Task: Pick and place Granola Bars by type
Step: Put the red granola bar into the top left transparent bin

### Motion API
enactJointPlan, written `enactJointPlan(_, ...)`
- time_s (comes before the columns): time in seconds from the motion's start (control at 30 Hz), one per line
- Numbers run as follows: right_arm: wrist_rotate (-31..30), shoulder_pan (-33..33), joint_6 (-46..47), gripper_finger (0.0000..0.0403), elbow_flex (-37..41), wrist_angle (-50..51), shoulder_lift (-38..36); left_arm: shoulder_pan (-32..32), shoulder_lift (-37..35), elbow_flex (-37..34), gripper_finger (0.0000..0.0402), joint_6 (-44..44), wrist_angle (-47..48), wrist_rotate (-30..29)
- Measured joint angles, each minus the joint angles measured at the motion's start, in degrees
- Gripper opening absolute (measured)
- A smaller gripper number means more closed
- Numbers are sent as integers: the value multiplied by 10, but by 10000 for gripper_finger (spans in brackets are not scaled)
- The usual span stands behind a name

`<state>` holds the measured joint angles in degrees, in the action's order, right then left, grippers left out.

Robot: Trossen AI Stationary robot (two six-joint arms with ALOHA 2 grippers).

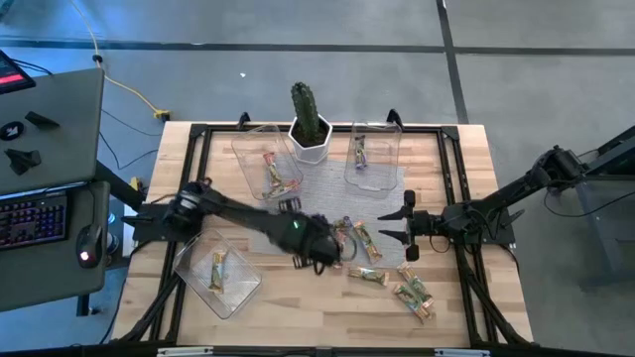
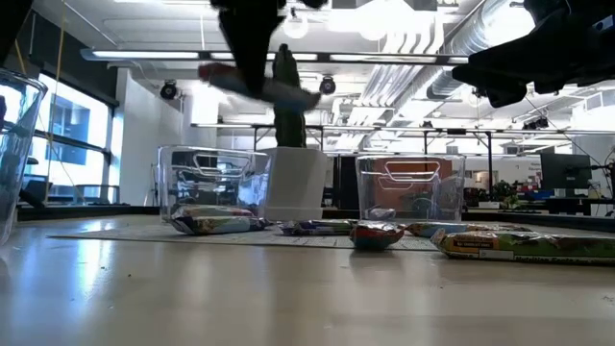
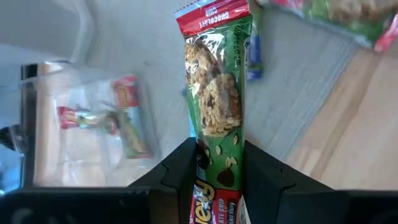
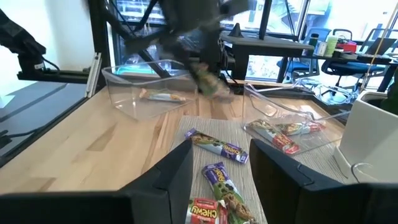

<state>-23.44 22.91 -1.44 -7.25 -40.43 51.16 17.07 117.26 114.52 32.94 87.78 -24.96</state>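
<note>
Left gripper [image 3: 217,177] is pinching a green-and-red granola bar [image 3: 217,93], lifted above the table. Right gripper [image 4: 217,180] is hanging nearby, fingers apart, gripping nothing.

This is a robotics lab in an open-plan office or industrial space. Exposed ceiling ducts [image 2: 452,58] and strip lights [image 2: 288,56] run overhead, office chairs [image 4: 348,62] and desks stand beyond the wooden tabletop [image 1: 298,307], and a side desk holds a backlit keyboard [image 1: 32,218] and mouse [image 1: 89,243].

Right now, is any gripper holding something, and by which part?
The left gripper holds a green granola bar by one end; the other end sticks out free. The right gripper holds nothing.
</note>
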Motion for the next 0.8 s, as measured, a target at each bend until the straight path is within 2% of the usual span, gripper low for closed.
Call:
enactJointPlan(0.1,0,0,0,142,0,0,0,-32,-31,-2,103,22,28,-42)
enactJointPlan(0.17,0,0,0,142,0,-2,0,-57,-54,-28,103,13,8,-67)
enactJointPlan(0.33,0,0,1,142,0,-1,1,-140,-89,-66,103,1,23,-75)
enactJointPlan(0.5,0,0,8,142,0,-1,1,-231,-93,-137,103,-17,12,-57)
enactJointPlan(0.7,0,0,13,142,0,12,7,-326,-93,-272,103,-62,-91,17)
enactJointPlan(0.8,0,0,14,142,0,12,21,-359,-94,-316,103,-82,-119,32)
